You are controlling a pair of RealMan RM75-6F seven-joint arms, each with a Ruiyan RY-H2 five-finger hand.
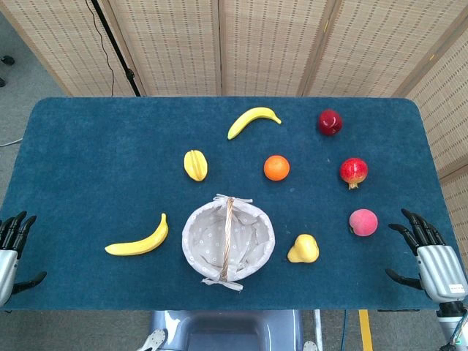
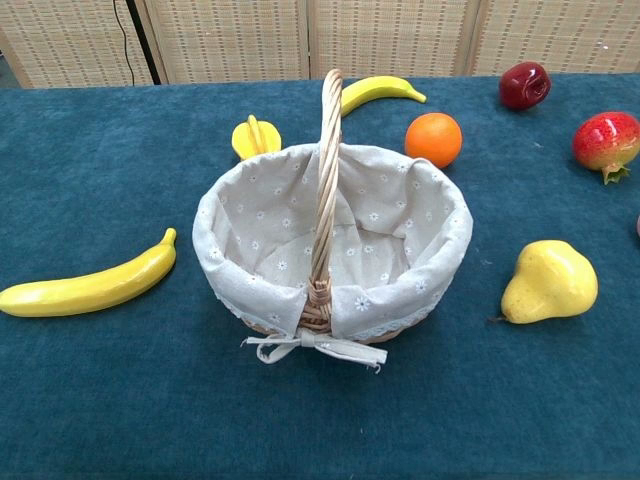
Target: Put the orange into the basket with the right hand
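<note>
The orange [image 1: 276, 167] [image 2: 433, 139] lies on the blue table just beyond the basket, a little to its right. The basket [image 1: 194, 221] [image 2: 215, 225] is wicker with a flowered cloth lining and an upright handle; nothing lies inside it. My right hand [image 1: 430, 254] hovers above the table's near right corner, fingers spread, holding nothing, well away from the orange. My left hand [image 1: 10, 247] hovers above the near left edge, fingers apart and empty. Neither hand appears in the chest view.
Around the basket lie a pear [image 1: 303, 249] [image 2: 548, 281], a peach [image 1: 363, 221], a pomegranate [image 1: 353, 172] [image 2: 606, 142], a red apple [image 1: 330, 121] [image 2: 524, 85], a starfruit [image 1: 195, 164] [image 2: 254, 136] and two bananas [image 1: 139, 240] [image 1: 252, 120].
</note>
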